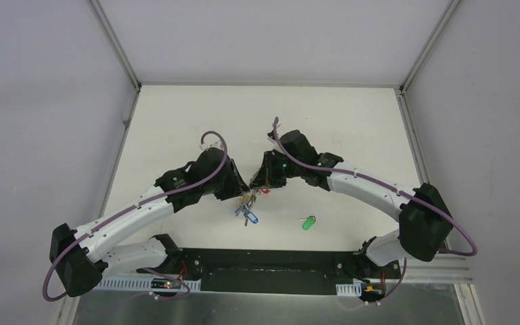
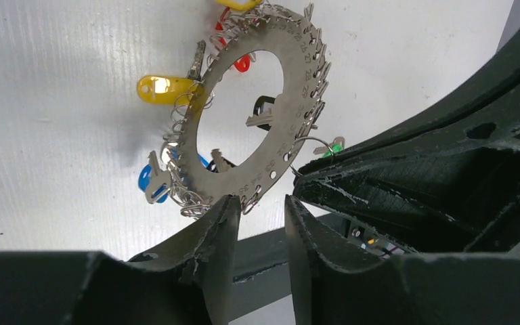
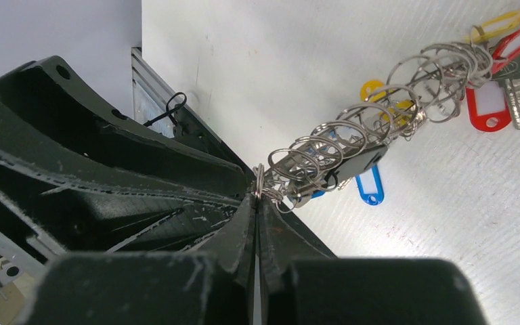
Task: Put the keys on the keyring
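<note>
Over the table (image 1: 338,122), right gripper (image 3: 257,196) pinches the keyring (image 2: 298,74) by its rim, likely to steady it, left gripper (image 2: 261,213) slightly spread just below; blue key (image 2: 150,183) appears strung on the keyring, green key (image 1: 308,222) lies apart from it, unstrung

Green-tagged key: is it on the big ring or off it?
Off. The green-tagged key lies by itself on the table, well apart from the ring.

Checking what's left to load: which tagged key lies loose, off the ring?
The green-tagged key: it lies alone on the table, apart from the keyring, where the blue-tagged key and the rest bunch together.
</note>
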Action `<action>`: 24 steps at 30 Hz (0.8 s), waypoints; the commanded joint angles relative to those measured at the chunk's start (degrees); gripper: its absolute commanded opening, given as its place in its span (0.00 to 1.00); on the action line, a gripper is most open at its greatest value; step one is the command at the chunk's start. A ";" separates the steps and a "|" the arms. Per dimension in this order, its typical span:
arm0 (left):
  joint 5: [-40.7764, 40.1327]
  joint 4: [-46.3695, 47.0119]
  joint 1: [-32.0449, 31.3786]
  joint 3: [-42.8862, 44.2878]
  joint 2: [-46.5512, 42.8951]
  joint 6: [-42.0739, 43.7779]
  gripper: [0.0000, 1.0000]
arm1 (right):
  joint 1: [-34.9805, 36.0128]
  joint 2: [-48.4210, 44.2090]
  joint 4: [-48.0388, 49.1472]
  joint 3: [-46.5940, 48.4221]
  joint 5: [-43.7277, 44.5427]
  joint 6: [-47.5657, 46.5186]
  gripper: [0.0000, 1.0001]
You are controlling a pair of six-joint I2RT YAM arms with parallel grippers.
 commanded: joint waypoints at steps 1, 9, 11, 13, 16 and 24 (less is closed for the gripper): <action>0.88 2.05 -0.67 3.50 -2.93 1.86 0.34 | -0.05 -1.16 4.49 0.90 -2.16 1.60 0.00; 2.11 -0.65 -0.90 2.25 -6.48 -0.02 0.38 | -0.48 -0.17 4.48 1.72 -2.07 3.17 0.00; 2.21 -0.95 -1.22 1.56 -6.93 -0.84 0.38 | -0.57 -0.05 4.58 1.81 -1.99 3.62 0.00; 2.20 -1.08 -1.72 1.02 -6.92 -1.15 0.38 | -0.67 0.16 4.67 1.77 -2.02 4.03 0.00; 1.81 -1.20 -2.70 0.15 -6.62 -1.67 0.38 | -0.93 0.36 4.87 1.60 -2.15 4.75 0.00; -0.99 -1.36 -3.26 -1.94 -5.70 -2.48 0.41 | -1.12 0.28 5.53 1.12 -2.63 5.37 0.00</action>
